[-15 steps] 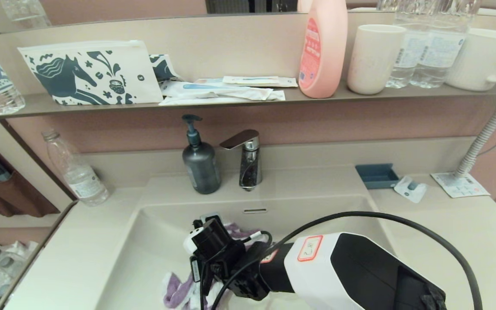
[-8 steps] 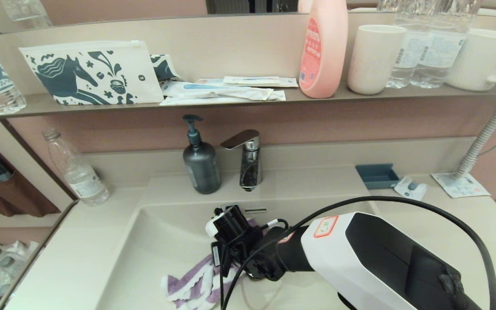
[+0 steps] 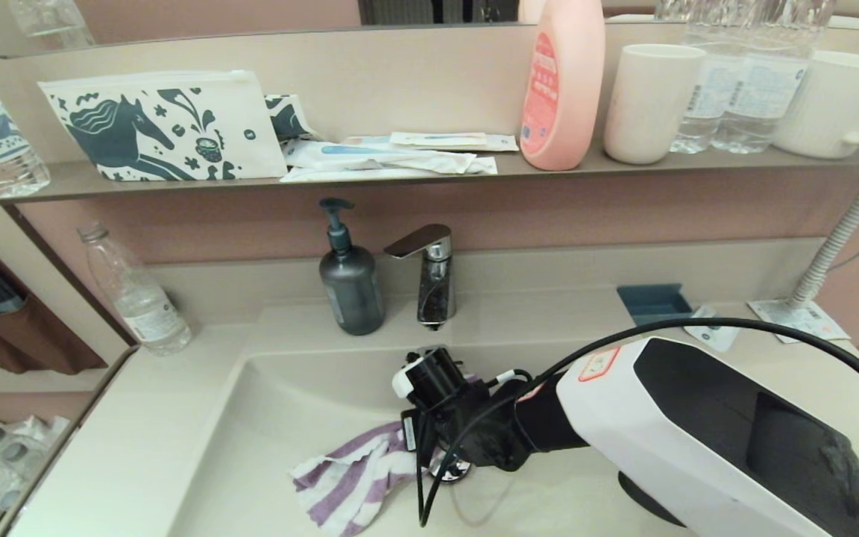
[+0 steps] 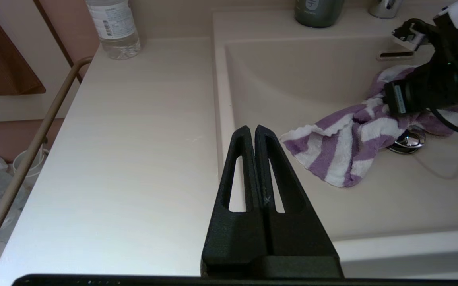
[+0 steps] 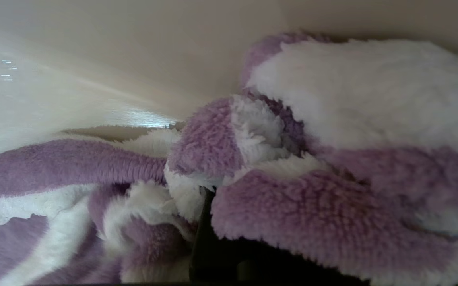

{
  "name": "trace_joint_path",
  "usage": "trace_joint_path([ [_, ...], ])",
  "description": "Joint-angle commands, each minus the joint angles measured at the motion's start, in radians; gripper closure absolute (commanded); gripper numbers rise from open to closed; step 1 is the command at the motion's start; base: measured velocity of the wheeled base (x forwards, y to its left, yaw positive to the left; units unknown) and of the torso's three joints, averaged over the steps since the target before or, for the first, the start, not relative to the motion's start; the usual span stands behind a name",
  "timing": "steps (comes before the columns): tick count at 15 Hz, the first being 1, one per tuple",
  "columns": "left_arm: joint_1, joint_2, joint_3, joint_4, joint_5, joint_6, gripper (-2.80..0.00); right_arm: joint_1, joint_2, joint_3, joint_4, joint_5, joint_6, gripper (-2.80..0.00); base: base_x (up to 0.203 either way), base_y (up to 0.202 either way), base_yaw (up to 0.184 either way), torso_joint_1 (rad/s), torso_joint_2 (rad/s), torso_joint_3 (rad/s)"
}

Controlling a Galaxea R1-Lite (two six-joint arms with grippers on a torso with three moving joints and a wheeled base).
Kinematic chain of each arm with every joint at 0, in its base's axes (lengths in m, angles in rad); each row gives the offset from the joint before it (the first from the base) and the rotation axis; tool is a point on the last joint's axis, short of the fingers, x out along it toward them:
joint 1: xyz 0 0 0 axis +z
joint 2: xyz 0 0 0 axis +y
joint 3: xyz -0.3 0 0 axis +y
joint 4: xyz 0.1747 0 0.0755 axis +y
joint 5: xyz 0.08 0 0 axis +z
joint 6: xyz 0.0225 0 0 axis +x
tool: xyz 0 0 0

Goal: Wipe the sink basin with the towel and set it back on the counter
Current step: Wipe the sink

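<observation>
The purple and white striped towel [image 3: 347, 485] lies bunched on the floor of the cream sink basin [image 3: 280, 418], trailing left from my right gripper [image 5: 207, 194]. That gripper is shut on the towel [image 5: 292, 206], its fingers buried in the cloth near the basin's back wall. The chrome drain plug [image 3: 453, 470] shows just under the right wrist. My left gripper [image 4: 255, 129] is shut and empty, parked above the counter [image 4: 133, 139] at the basin's left rim. In the left wrist view the towel [image 4: 344, 147] lies beside the drain plug [image 4: 408, 142].
A grey soap dispenser [image 3: 351, 280] and chrome faucet [image 3: 429, 276] stand behind the basin. A clear water bottle [image 3: 135, 287] is at the back left, a blue dish [image 3: 653, 302] at the back right. The shelf above holds the horse pouch [image 3: 161, 123], a pink bottle [image 3: 560, 82] and cups.
My right arm has swept right and toward the basin's back wall, dragging the towel with it. The drain plug has come into sight. The left gripper is not seen earlier.
</observation>
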Motion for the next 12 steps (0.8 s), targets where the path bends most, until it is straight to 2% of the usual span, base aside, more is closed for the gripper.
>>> trace_joint_path([
  [1,0.000,0.001,0.000,0.000,0.000,0.000,0.00,-0.043,-0.019,0.050,0.009,-0.013,0.003,0.00,0.000,0.000,0.000,0.000,0.00,0.000],
  [2,0.000,0.001,0.000,0.000,0.000,-0.020,0.00,-0.052,-0.028,0.080,-0.002,-0.019,0.003,0.00,0.000,0.000,0.000,0.000,0.00,0.000],
  [4,0.000,0.001,0.000,0.000,0.000,0.001,0.00,-0.065,-0.047,0.146,-0.034,-0.027,0.002,0.00,0.000,0.000,0.000,0.000,0.00,0.000],
  [12,0.000,0.001,0.000,0.000,0.000,0.000,0.00,-0.110,-0.159,0.400,-0.015,-0.060,-0.006,0.00,0.000,0.000,0.000,0.000,0.00,0.000],
])
